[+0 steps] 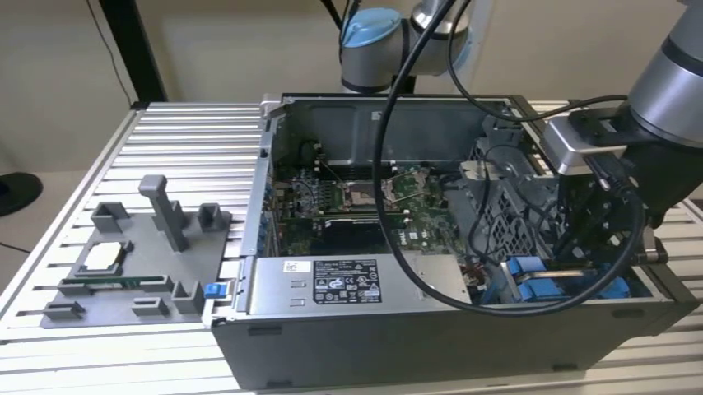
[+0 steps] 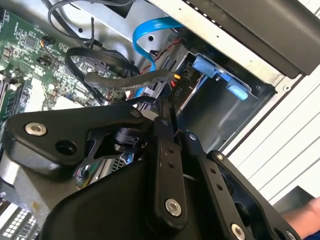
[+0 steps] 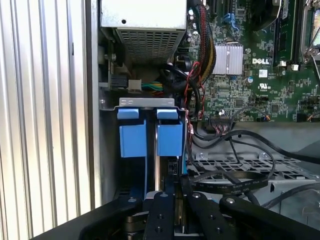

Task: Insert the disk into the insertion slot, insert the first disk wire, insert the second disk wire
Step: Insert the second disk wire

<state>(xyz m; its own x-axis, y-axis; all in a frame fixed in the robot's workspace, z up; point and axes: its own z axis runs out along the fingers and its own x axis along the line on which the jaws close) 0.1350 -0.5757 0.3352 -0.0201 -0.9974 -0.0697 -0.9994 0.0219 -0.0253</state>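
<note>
Slatted aluminium table (image 1: 165, 132), pale wall behind.

Item: open computer case (image 1: 439, 346) lying on its side, green motherboard (image 1: 363, 197) exposed, grey power-supply box (image 1: 341, 284) along the near wall.

Item: grey fixture tray (image 1: 121, 280) on the table, right beside the case on the exterior view's left, holding small parts.

Item: insertion slot (image 3: 112, 107), grey metal bay in the case corner beside the power-supply box. Two blue tabs (image 3: 170, 137) stand side by side in it; the disk (image 3: 159, 167) appears as a thin silver edge between blue frames, seemingly seated already, though its depth cannot be confirmed.

Item: gripper (image 3: 172, 197), lowered into the bay directly over the disk. Fingers (image 3: 160, 210) drawn close together at the disk's upper edge; whether they pinch anything is hidden, so I cannot tell.

Item: loose black wires (image 3: 235, 182) lie just beside the bay, a light-blue cable (image 2: 150, 30) curves above it. By my judgement disk insertion is done or nearly so; both wires remain unplugged.
</note>
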